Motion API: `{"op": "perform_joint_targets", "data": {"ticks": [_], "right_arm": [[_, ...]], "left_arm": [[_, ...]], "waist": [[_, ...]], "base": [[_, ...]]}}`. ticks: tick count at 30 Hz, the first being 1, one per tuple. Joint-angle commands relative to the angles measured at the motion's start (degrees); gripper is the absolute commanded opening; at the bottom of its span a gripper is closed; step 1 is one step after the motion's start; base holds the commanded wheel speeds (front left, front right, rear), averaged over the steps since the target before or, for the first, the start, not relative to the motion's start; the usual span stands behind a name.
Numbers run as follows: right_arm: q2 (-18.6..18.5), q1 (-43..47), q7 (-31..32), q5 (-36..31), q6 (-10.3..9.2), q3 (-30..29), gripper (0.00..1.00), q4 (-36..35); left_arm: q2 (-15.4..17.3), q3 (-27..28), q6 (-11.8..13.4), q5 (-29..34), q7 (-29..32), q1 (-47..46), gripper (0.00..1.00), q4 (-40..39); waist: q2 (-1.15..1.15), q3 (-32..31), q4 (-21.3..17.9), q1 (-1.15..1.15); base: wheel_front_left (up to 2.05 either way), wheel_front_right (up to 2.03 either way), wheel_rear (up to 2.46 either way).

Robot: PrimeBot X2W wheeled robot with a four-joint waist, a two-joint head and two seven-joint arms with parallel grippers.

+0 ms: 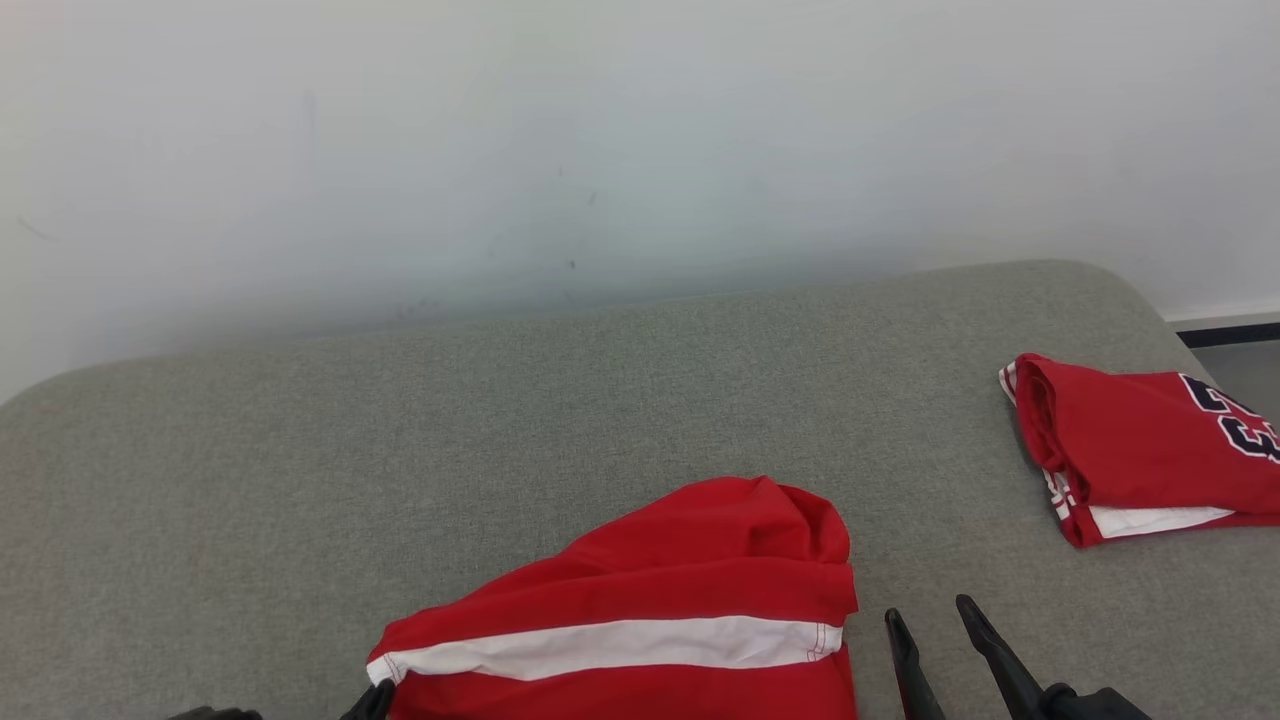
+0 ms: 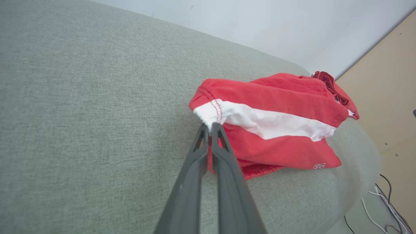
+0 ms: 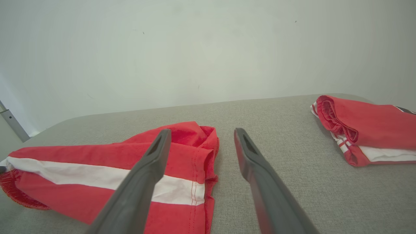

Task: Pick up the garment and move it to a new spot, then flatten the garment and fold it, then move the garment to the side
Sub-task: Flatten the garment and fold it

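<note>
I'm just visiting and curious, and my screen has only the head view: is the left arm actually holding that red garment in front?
Observer: Yes. The left wrist view shows the left jaws shut on the garment, at its white band's end.
Operator: Anything beyond the cushion's edge?
Observer: Cables trail below it.
Operator: Any marking on the garment?
Observer: A small emblem at one corner.

The garment (image 1: 680, 560) is cut off at its near side; the folded garment (image 1: 1130, 450) and its numerals (image 1: 1240, 425) at the right.
</note>
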Motion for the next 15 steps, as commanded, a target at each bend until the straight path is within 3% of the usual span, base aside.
{"op": "perform_joint_targets", "data": {"ticks": [1, 12, 15], "right_arm": [[0.06, 0.60, 0.00, 0.29, -0.02, 0.07, 1.00, 0.11], [0.34, 0.23, 0.01, 0.98, -0.02, 0.29, 1.00, 1.32], [-0.01, -0.75, 0.00, 2.27, -0.02, 1.36, 1.00, 5.44]], "left_arm": [[-0.07, 0.78, 0.66, 0.84, -0.35, 1.48, 1.00, 0.23], [0.23, 5.45, 1.79, 2.86, -0.62, 2.96, 1.00, -1.35], [-0.09, 6.33, 1.78, 3.39, -0.65, 3.75, 1.00, -1.65]], "waist": [[0.00, -0.09, 0.19, 0.00], [0.00, -1.01, 0.96, 0.00], [0.00, -1.12, 0.96, 0.00]], "base": [[0.00, 0.00, 0.00], [0.00, 0.00, 0.00], [0.00, 0.00, 0.00]]}}
